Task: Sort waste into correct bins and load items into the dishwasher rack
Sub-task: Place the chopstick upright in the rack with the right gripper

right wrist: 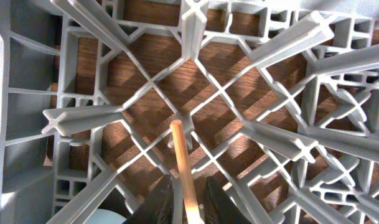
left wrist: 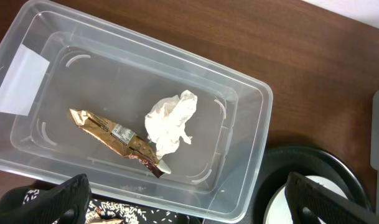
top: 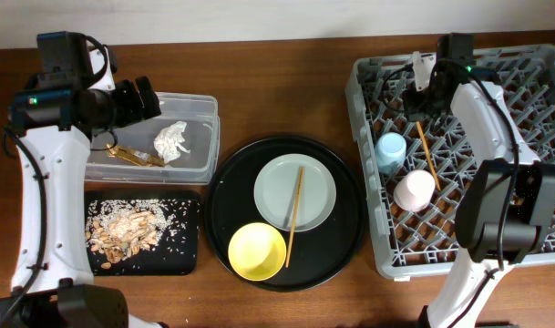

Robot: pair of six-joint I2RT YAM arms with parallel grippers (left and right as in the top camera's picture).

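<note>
Overhead, the left gripper (top: 148, 98) hangs above the far left corner of the clear tub (top: 200, 106). The left wrist view shows its 2 fingers (left wrist: 58, 199) spread wide with nothing between them. Inside the tub lie the crumpled white napkin (top: 172, 139) and the gold-brown wrapper (top: 136, 157), touching at one end. Just in front of the tub sits the shallow black tray (top: 188, 257), which holds the tan food scraps (top: 127, 230).

In the middle, the round black tray (top: 227, 196) carries the pale plate (top: 318, 196), with 1 chopstick (top: 295, 216) lying across it, and the yellow bowl (top: 257, 251).

On the right, the grey dishwasher rack (top: 364, 164) holds the light-blue cup (top: 390, 150) and the pinkish-white cup (top: 415, 191), both mouth down. The right gripper (top: 421, 93) reaches into the far part of the rack. In the right wrist view, its fingers (right wrist: 161, 200) are closing around the second chopstick (right wrist: 182, 162), whose tip meets the rack's lattice.
</note>
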